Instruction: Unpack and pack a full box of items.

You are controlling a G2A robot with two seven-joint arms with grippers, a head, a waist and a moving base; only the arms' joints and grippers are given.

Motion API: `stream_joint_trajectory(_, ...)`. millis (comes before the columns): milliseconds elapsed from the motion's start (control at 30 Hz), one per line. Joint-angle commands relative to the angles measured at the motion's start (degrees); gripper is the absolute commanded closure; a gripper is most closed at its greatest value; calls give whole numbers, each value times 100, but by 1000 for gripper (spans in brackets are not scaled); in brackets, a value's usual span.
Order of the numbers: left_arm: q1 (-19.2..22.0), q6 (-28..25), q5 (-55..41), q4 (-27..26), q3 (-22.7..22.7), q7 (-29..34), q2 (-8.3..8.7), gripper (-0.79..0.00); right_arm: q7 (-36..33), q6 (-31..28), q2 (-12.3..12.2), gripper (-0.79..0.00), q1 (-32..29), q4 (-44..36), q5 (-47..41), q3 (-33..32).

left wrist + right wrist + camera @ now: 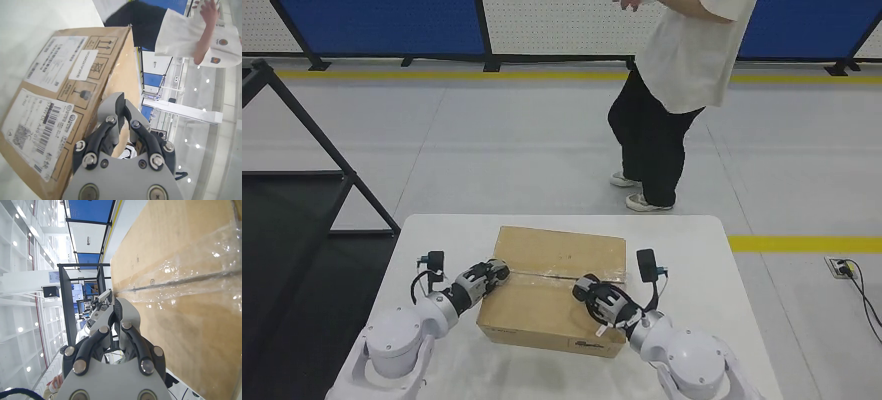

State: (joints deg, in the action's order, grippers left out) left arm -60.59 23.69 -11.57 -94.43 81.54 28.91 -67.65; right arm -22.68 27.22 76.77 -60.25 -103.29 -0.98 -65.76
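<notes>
A closed cardboard box (552, 280) lies in the middle of the white table (712, 270), its top seam sealed with clear tape (542, 274). My left gripper (497, 268) is at the box's left end, level with the top edge by the seam; its fingers are shut with nothing between them (122, 102). The labelled side of the box (62, 91) is right beside it. My right gripper (587, 290) hovers low over the box top near the right half of the seam, shut and empty (115, 302). The taped seam (189, 281) runs along the box top (179, 323) toward the left gripper (105, 296).
A black metal frame (302, 200) stands off the table's left side. Bare table surface lies right of the box (692, 300) and along the front left (452, 370). Open floor with a yellow line (802, 243) lies behind.
</notes>
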Motion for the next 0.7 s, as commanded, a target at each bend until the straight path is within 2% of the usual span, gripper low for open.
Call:
stream_joint_trajectory(0,-53,-39,-50,-25,41,-27,4,0,100,161,30,0,140,132,18,118)
stream_joint_trajectory(433,-399,-237,-361,-122,443,-137,52,0,232,325,264,0,980,1041,-362,800)
stream_joint_trajectory(667,-517,-328,-489,-93,518,-128,67,0,401,293,425,0,1388,1357,-519,1176)
